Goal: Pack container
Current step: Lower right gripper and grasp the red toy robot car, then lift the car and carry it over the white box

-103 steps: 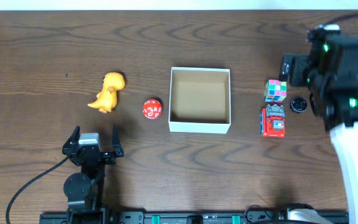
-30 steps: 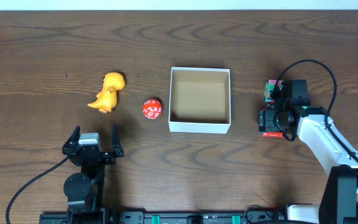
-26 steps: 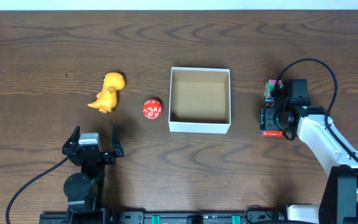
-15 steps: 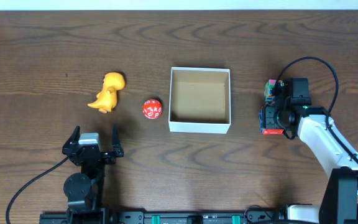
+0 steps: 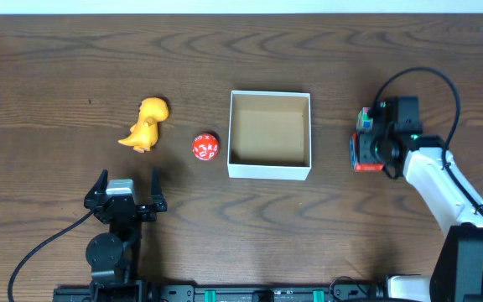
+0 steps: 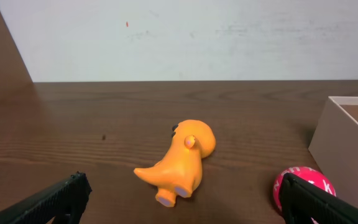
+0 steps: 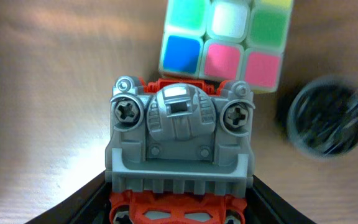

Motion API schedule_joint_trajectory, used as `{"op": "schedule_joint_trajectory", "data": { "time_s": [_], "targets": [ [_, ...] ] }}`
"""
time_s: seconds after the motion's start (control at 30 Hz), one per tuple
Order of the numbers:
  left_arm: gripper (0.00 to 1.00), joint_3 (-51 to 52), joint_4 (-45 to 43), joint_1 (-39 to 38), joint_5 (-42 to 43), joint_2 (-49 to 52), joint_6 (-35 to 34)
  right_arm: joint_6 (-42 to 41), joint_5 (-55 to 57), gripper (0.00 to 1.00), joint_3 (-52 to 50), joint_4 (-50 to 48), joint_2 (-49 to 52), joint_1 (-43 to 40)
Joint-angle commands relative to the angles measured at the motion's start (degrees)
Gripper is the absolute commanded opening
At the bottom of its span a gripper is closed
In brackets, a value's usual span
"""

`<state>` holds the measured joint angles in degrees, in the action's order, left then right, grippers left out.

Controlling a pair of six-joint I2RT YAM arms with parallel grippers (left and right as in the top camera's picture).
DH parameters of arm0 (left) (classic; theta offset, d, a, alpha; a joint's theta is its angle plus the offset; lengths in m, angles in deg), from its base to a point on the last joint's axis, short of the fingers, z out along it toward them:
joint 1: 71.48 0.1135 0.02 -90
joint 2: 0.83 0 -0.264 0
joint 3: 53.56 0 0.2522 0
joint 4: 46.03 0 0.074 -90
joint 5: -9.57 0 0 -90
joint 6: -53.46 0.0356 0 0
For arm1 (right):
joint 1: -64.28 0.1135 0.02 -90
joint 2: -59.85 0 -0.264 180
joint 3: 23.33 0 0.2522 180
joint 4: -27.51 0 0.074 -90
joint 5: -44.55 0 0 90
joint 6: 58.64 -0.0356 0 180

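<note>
The container (image 5: 269, 172), a white-walled open box with a brown inside, stands mid-table; its corner shows at the right of the left wrist view (image 6: 347, 140). My right gripper (image 5: 369, 151) sits to its right, shut on a red and grey toy truck (image 7: 179, 137), with both black fingers (image 7: 95, 196) pressed against the truck's sides. Only the truck's red edge (image 5: 360, 159) shows from overhead. My left gripper (image 5: 127, 191) rests open near the front edge, holding nothing. An orange dinosaur (image 6: 182, 155) and a red die (image 6: 303, 186) lie ahead of it.
A colourful puzzle cube (image 7: 225, 40) lies just beyond the truck, and a black round disc (image 7: 327, 118) lies to the right of the truck. From overhead the dinosaur (image 5: 145, 123) and die (image 5: 205, 147) lie left of the container, and the cube (image 5: 365, 119) lies right of it.
My right gripper's jaws have narrowed onto the toy truck, and the gripper has come down to it. The left arm has not moved.
</note>
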<state>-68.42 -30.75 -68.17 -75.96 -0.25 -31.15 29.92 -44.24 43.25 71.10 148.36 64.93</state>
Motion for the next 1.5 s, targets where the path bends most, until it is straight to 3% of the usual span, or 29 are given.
{"op": "schedule_joint_trajectory", "data": {
  "time_s": [0.0, 0.23, 0.57, 1.0, 1.27, 1.47],
  "targets": [
    [0.98, 0.87, 2.1, -0.13, 0.68, -0.33, -0.02, 0.22, -0.31, 0.36, 6.6, 0.13, -0.13, -0.2],
    [0.98, 0.87, 2.1, -0.13, 0.68, -0.35, -0.02, 0.22, -6.58, 0.3, 17.42, 3.26, -0.13, 2.08],
    [0.98, 0.87, 2.1, -0.13, 0.68, -0.33, -0.04, -0.31, -7.23, 0.29, 26.75, 2.67, -0.13, 14.53],
    [0.98, 0.87, 2.1, -0.13, 0.68, -0.35, -0.02, -19.58, -3.34, 0.28, 27.32, 6.49, 0.02, 26.21],
    [0.98, 0.87, 2.1, -0.13, 0.68, -0.35, -0.02, -28.41, 1.16, 0.26, 27.3, 7.06, 3.41, 31.36],
    [0.98, 0.87, 2.1, -0.13, 0.68, -0.35, -0.02, -30.32, 3.43, 0.22, 27.3, 9.29, 8.39, 33.18]
  ]
}}
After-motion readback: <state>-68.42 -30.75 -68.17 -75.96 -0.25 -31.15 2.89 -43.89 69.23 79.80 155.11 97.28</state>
